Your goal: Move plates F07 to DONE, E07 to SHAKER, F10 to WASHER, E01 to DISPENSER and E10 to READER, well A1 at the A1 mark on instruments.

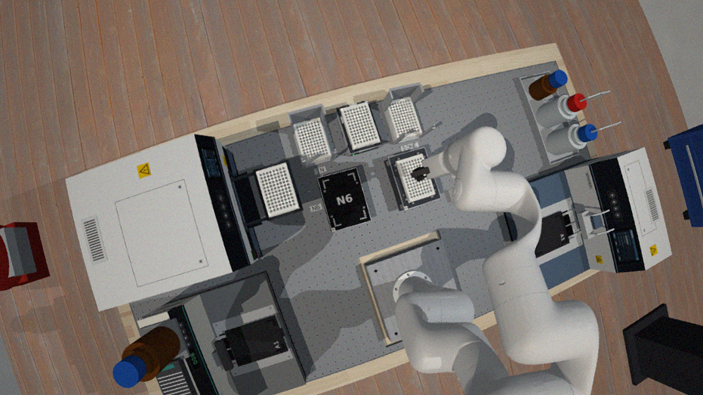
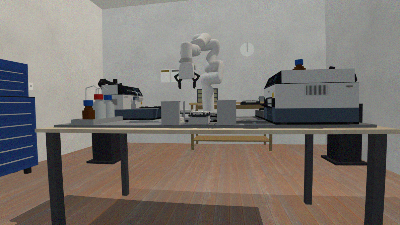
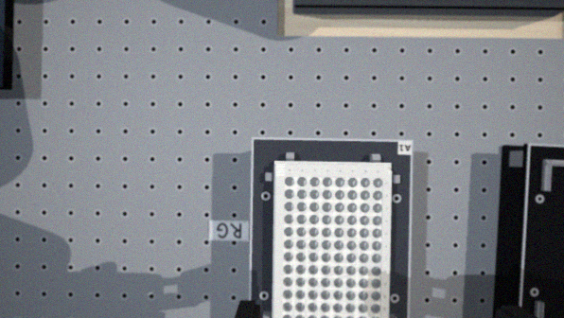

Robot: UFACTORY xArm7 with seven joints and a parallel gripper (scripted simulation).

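While I watch from the top, the arm (image 1: 517, 242) reaches over the table (image 1: 307, 100), its end effector (image 1: 421, 172) above the plate (image 1: 416, 179) on nest RG. From the exterior, the end effector (image 2: 186, 80) hangs high, pointing down, fingers spread wide, holding nothing. On the wrist camera, the plate (image 3: 331, 237) sits flat in the nest (image 3: 259, 189).
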